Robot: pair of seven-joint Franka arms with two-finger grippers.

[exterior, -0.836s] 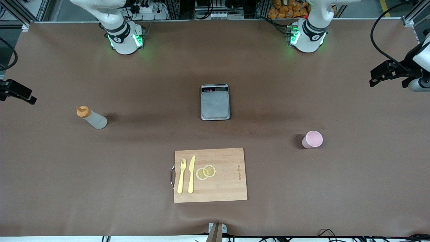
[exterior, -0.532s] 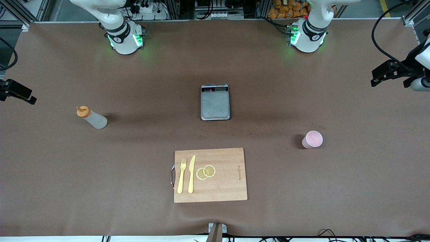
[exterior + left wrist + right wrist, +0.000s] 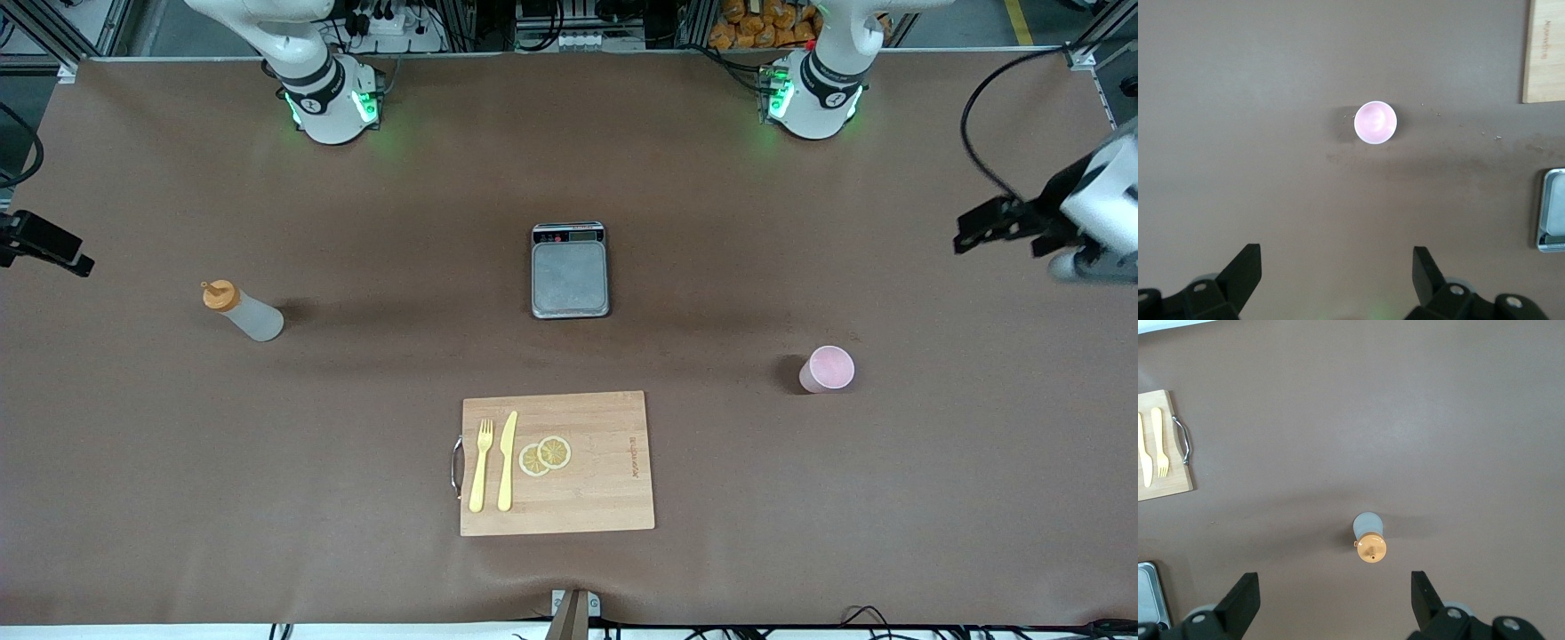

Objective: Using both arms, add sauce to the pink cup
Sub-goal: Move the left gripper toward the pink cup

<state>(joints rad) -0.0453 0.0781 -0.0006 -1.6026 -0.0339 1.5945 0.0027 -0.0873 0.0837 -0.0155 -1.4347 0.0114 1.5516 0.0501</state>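
front view: left hand [image 3: 978,227] now displaced toward the centre of the tabletop [image 3: 356,551] and slightly lower in view than 0.5 s ago, with motion blur on the wrist; over bare tabletop at the left arm's end, well apart from the pink cup [image 3: 828,369]. right hand [image 3: 49,247] at the right arm's end, barely shifted since the earlier frames, over the tabletop edge and well apart from the sauce [image 3: 242,311]. sauce upright, unmoved, toward the right arm's end. pink cup upright, unmoved, toward the left arm's end, nearer the front camera than the scale [image 3: 570,269]. cutting board [image 3: 569,498] with fork [image 3: 481,464], knife [image 3: 507,460] and lemon slices [image 3: 545,455] unchanged, nearer the camera than the scale.

left wrist view: left hand [image 3: 1337,273] spread wide, nothing between the fingers [image 3: 1245,267]. pink cup [image 3: 1375,123] centred ahead of the hand, apart from it, interior apparently empty. corner of cutting board [image 3: 1545,53] and edge of scale [image 3: 1553,210] at the frame border.

right wrist view: right hand [image 3: 1335,597] spread wide, gripping nothing. sauce [image 3: 1369,537] just ahead of the gap between the fingers [image 3: 1243,593], orange cap toward the camera, not touched.

judgement: approach phase only just begun, led by the left arm toward the pink cup; right arm close to waiting. no grasp made, no sauce added; nearly the whole task remaining.
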